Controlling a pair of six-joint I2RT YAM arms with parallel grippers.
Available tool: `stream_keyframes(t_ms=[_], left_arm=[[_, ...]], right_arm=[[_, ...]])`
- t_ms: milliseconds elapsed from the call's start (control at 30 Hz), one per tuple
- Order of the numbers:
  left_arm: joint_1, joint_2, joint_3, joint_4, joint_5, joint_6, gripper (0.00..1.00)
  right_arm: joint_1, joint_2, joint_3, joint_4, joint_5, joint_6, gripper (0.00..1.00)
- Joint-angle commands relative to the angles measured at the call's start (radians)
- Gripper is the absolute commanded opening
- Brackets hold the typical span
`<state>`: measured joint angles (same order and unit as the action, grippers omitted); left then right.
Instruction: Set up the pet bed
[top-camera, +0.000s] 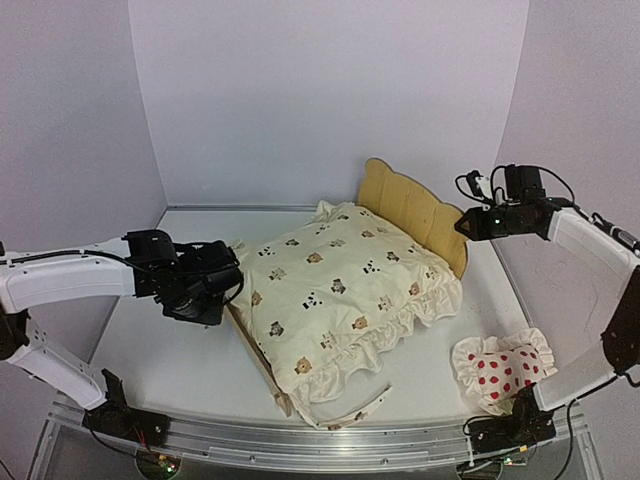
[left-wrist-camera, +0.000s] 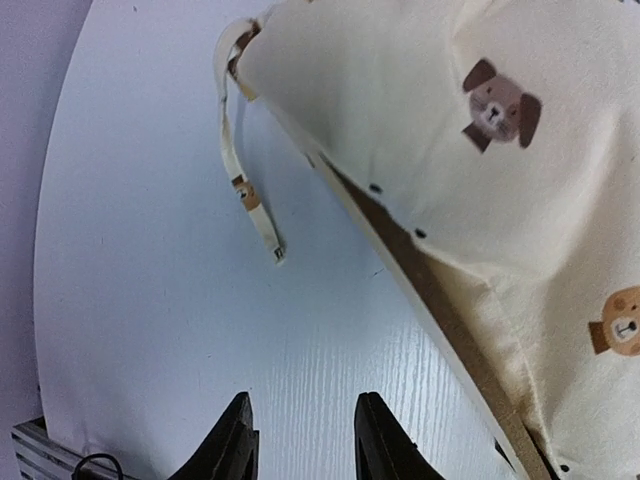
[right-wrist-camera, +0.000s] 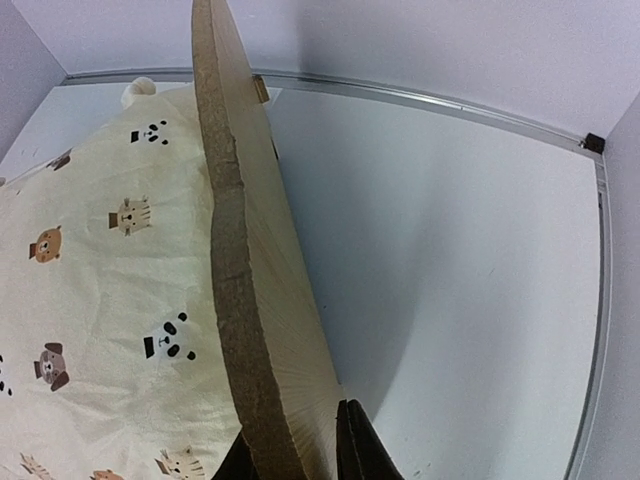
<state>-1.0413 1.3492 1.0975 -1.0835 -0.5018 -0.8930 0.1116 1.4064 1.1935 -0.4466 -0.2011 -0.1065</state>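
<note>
Black right gripper (right-wrist-camera: 298, 455) is clamping the pet bed (top-camera: 405, 205) by its plywood headboard | left gripper (left-wrist-camera: 300, 430) is hovering over the table (top-camera: 170, 340) with jaws partly apart, holding nothing, just beside the bed's side rail | pet bed is sitting mid-table, cream animal-print cover (top-camera: 340, 290) draping over it | red-dotted pillow (top-camera: 500, 370) is lying near the right arm's base
</note>
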Motion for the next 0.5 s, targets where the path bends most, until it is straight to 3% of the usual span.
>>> stream_keyframes(t_ms=[0,467], left_arm=[[0.004,-0.065,-0.066,-0.029,-0.008,-0.088,0.32],[0.053,0.051,-0.217,0.302,0.104,0.018,0.27]], right_arm=[[-0.019,-0.100,-0.107,-0.198,0.091,0.215,0.00],[-0.017,-0.250,-0.270,-0.238,-0.086,0.361,0.00]])
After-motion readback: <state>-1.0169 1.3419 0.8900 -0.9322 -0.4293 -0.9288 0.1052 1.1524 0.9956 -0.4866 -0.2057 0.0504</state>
